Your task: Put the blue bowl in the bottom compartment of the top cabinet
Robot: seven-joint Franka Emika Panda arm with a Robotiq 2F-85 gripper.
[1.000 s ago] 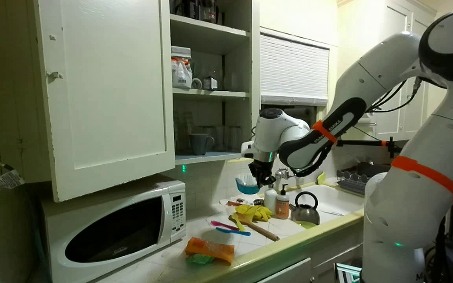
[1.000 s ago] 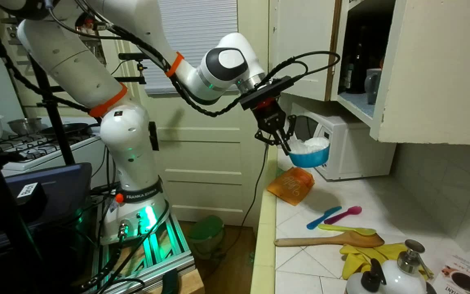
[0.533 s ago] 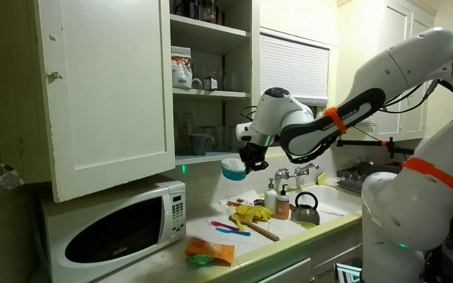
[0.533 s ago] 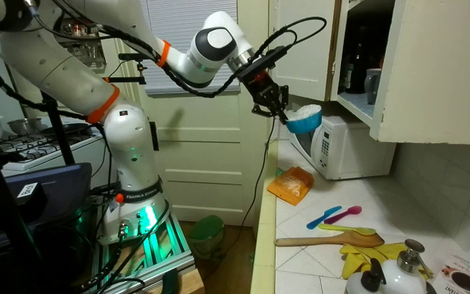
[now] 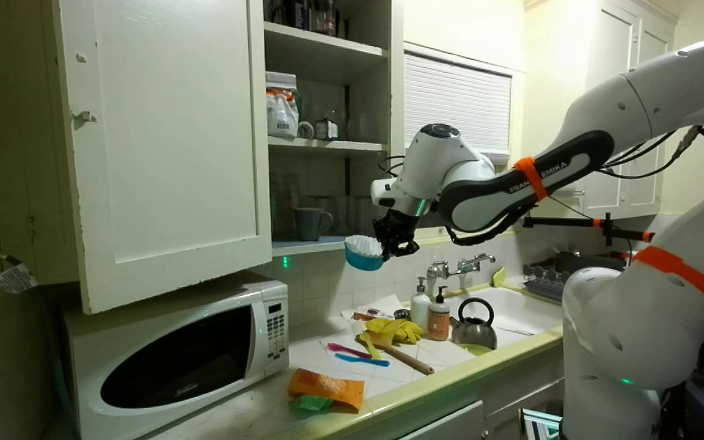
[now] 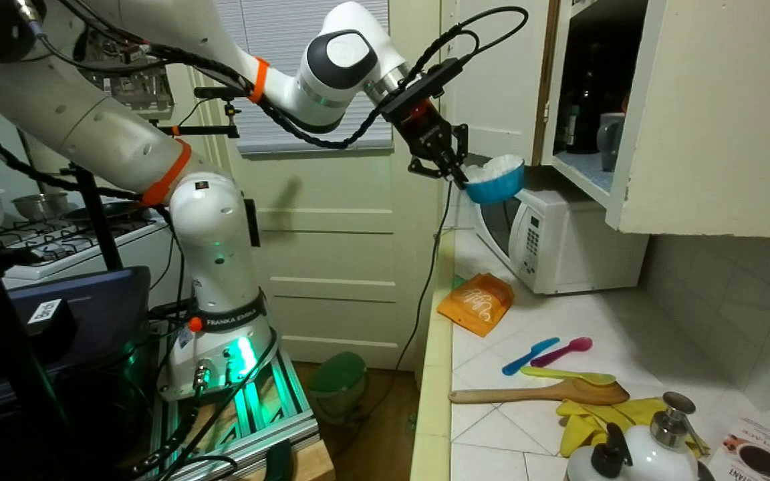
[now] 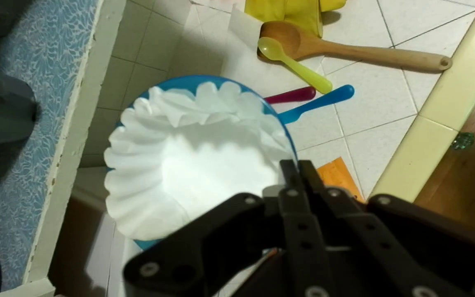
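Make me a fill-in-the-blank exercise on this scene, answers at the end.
The round teal-blue bowl, held by the black two-fingered hand, has a ruffled liner coloured ____.
The grey, one-handled mug stands in the tall white cabinet's ____ compartment.
The small yellow-green plastic spoon overlaps a long brown spoon made of ____.
The crumpled orange pouch lies on a yellow-edged counter surfaced with white ____.

Missing words: white; bottom; wood; tiles.

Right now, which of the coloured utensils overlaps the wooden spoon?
The yellow spoon: its head lies over the wooden spoon; the pink spoon and blue utensil lie clear.
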